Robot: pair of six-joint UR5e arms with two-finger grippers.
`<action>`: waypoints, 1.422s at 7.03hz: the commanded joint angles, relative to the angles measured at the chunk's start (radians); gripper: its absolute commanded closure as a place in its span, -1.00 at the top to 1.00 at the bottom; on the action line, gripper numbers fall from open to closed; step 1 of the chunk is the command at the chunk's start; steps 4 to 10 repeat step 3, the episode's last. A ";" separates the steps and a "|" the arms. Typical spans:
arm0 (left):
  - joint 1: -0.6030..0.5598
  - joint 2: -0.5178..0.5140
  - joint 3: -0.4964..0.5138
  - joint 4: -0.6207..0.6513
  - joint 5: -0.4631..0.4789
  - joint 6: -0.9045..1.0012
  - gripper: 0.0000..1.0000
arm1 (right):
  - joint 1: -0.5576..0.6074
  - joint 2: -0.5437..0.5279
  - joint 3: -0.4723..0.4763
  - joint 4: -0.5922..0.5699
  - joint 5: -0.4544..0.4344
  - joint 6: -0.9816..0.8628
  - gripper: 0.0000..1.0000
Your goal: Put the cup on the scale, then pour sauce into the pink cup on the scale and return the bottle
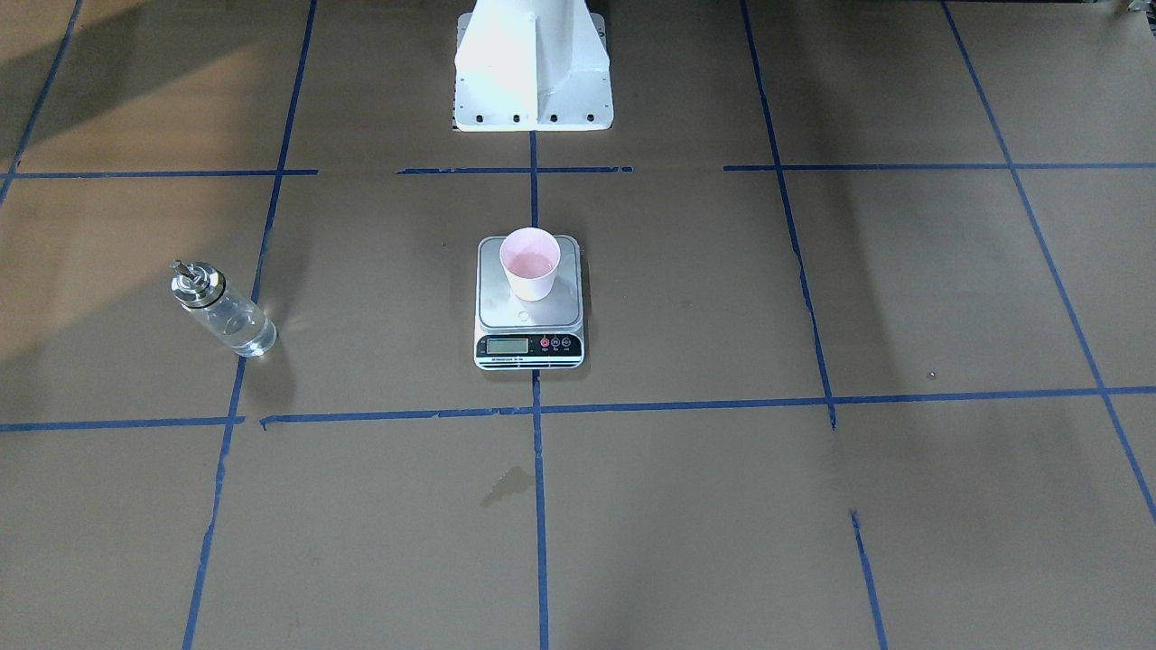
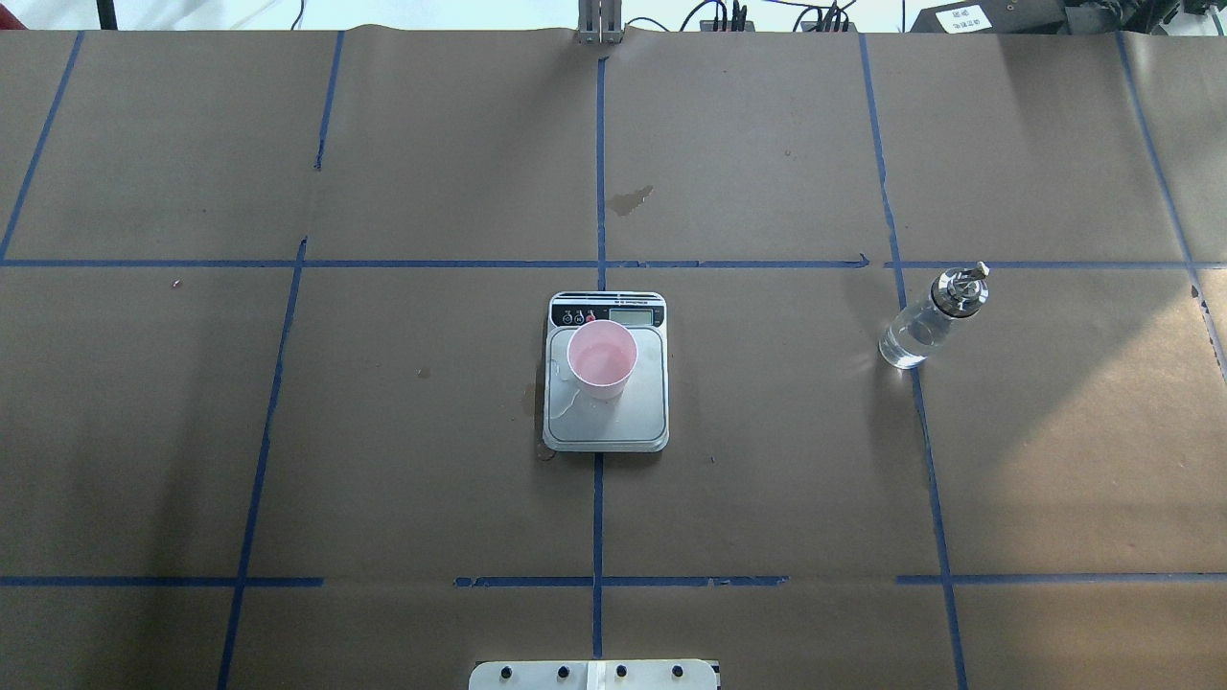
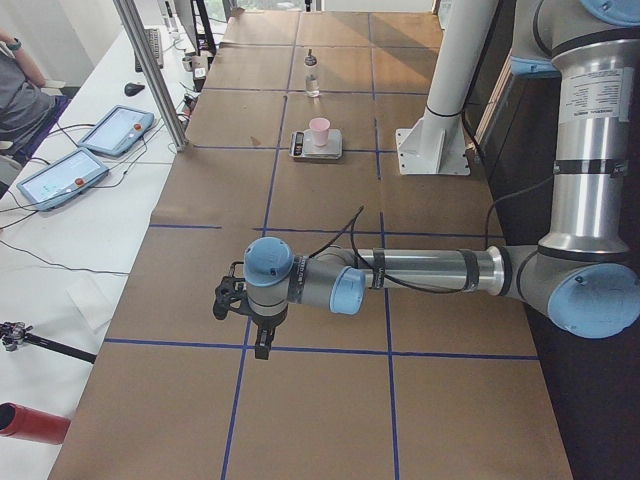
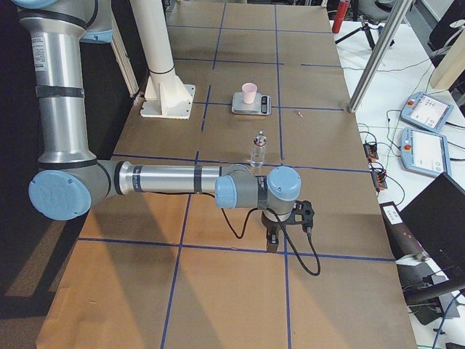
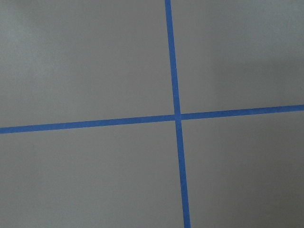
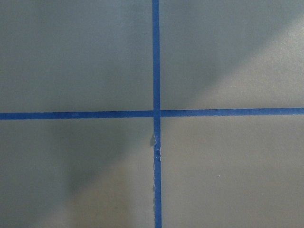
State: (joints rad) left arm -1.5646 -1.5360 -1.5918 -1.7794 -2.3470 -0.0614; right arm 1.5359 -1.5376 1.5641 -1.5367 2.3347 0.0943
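The pale pink cup [image 1: 531, 264] stands upright on the scale [image 1: 529, 348] at the table's middle and holds a little clear sauce; it also shows in the overhead view [image 2: 601, 359]. A wet trace lies on the scale's platform [image 2: 633, 422]. The glass bottle [image 1: 221, 308] with its silver spout stands upright and alone on the robot's right side [image 2: 928, 321], partly filled. Both arms are far from these things, each over a tape crossing. The left gripper [image 3: 262, 345] and the right gripper [image 4: 272, 243] show only in the side views, so I cannot tell whether they are open.
The white robot base [image 1: 533, 72] stands behind the scale. A dark stain [image 1: 506, 485] marks the paper in front of the scale. Operator tablets [image 3: 110, 130] and a metal post [image 3: 150, 70] stand beyond the table's far edge.
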 commanded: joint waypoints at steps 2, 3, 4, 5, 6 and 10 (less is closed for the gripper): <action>0.000 -0.001 0.001 0.000 0.000 0.000 1.00 | 0.004 0.001 -0.001 0.001 0.000 -0.002 1.00; 0.000 -0.001 0.001 0.000 0.000 0.000 1.00 | 0.006 0.002 0.001 0.004 0.000 -0.001 1.00; 0.000 -0.001 0.001 0.000 0.000 0.000 1.00 | 0.006 0.002 0.001 0.004 0.000 -0.001 1.00; 0.000 -0.001 0.001 0.000 0.000 0.000 1.00 | 0.006 0.002 0.001 0.004 0.000 -0.001 1.00; 0.000 -0.001 0.001 0.000 0.000 0.000 1.00 | 0.006 0.002 0.001 0.004 0.000 -0.001 1.00; 0.000 -0.001 0.001 0.000 0.000 0.000 1.00 | 0.006 0.002 0.001 0.004 0.000 -0.001 1.00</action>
